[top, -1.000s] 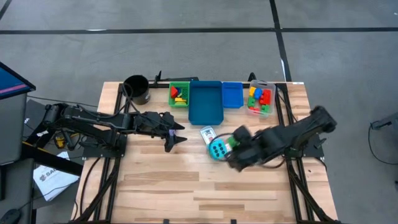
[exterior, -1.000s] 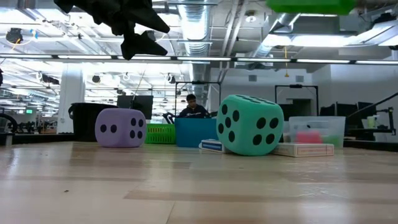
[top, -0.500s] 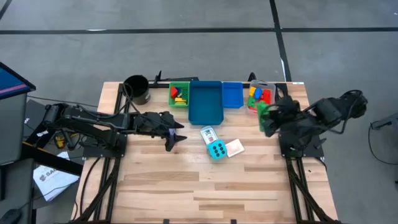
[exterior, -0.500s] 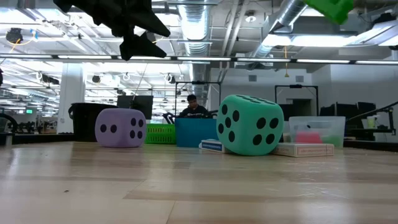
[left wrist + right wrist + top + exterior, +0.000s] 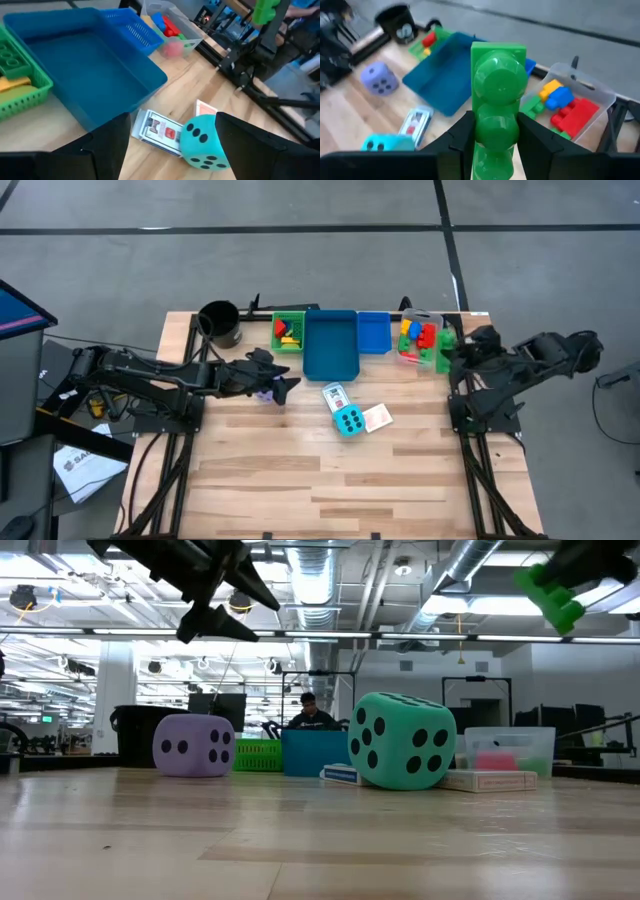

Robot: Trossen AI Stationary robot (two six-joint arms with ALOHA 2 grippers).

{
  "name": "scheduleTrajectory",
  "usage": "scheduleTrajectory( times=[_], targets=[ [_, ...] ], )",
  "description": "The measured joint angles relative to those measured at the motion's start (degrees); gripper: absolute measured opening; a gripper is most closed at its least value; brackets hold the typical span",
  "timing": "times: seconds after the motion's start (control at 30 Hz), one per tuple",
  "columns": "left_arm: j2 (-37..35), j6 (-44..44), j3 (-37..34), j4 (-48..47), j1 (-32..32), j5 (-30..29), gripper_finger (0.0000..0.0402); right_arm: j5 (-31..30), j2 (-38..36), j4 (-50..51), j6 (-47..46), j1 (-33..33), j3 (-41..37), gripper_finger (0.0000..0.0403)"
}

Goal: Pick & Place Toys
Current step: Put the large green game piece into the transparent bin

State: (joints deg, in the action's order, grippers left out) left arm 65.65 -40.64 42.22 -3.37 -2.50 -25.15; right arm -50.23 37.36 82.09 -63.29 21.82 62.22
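The right gripper (image 5: 495, 145) clenched a green brick (image 5: 498, 95) at three o'clock, beside the clear bin (image 5: 420, 320). It looked light, stiff and slick, best pinched across its flat sides. The left gripper (image 5: 170, 135) hung released at nine o'clock.

Grey concrete floor (image 5: 300, 270) with dark seams, exposed ceiling ducts (image 5: 350, 580), strip lighting, seated person (image 5: 312, 712) behind.

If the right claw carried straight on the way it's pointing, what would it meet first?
Probably the clear bin of bricks. The right claw, shut on a green brick, points over the bin's near edge, with the blue bin further along. Depth is uncertain, and it may pass above the rim.
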Motion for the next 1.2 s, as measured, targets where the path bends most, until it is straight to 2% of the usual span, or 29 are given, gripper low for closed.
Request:
scheduleTrajectory(
  times=[0.3,0.5,0.67,0.97,1.2],
  targets=[
    [0.0,-7.63,-0.02,-0.04,0.0,-0.09,0.0285,-2.17,-17.58,-9.14,9.73,-0.42,-6.69,0.0114],
    [0.0,-9.38,-0.02,-0.05,0.0,-3.42,0.0285,-2.24,-23.57,-14.94,14.39,-0.37,-10.09,0.0114],
    [0.0,-9.37,-0.02,-0.05,0.0,-7.9,0.0285,-2.13,-24.99,-20.78,18.81,0.46,-13.06,0.0114],
    [0.0,-9.25,-0.04,-0.74,0.0,-8.07,0.0285,-2.22,-25.0,-26.37,20.89,2.76,-14.54,0.0114],
    [0.0,-8.99,-0.04,-0.9,0.02,-8.07,0.0285,-2.56,-20.48,-39.58,32.53,4.13,-14.78,0.0114]
  ],
)
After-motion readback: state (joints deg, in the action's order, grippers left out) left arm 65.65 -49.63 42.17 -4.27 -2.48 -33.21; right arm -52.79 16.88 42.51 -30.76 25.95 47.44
